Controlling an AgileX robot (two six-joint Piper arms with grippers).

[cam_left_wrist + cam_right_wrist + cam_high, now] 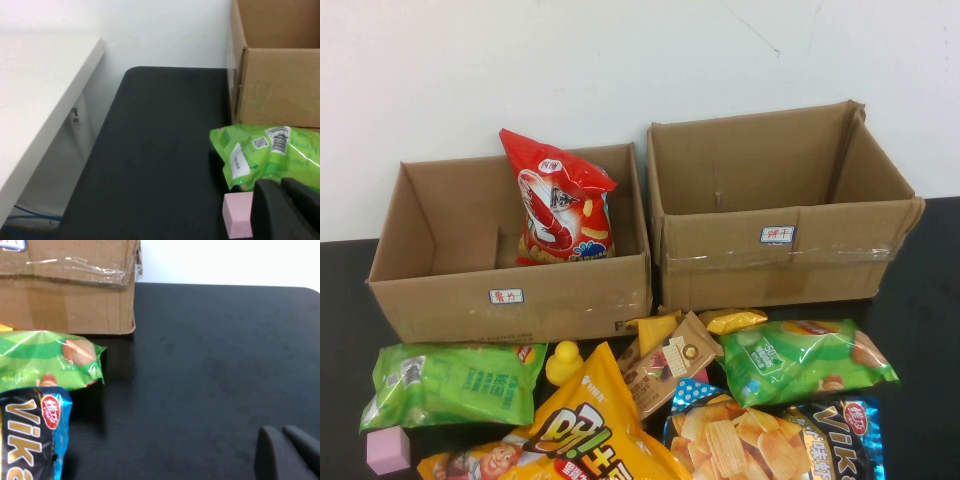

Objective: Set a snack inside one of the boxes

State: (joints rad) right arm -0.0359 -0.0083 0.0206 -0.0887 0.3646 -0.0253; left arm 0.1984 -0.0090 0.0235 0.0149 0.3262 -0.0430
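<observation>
The red shrimp snack bag (562, 200) stands upright inside the lower, wider box (510, 300), which has a small white red-lettered label on its front. It leans near the box's right wall. Neither gripper shows in the high view. My left gripper (280, 184) is shut and empty, low over the dark table beside a pink block (239, 214) and a green bag (265, 157), with that box's corner (280, 85) ahead. My right gripper (281, 431) is shut and empty over bare table, right of the snack pile.
The taller taped box (780, 240) stands at the right and also shows in the right wrist view (70, 295). In front lie green bags (450, 380), a yellow cartoon bag (580, 430), a blue bag (840, 435), a crisp bag (730, 440) and a brown packet (665, 365).
</observation>
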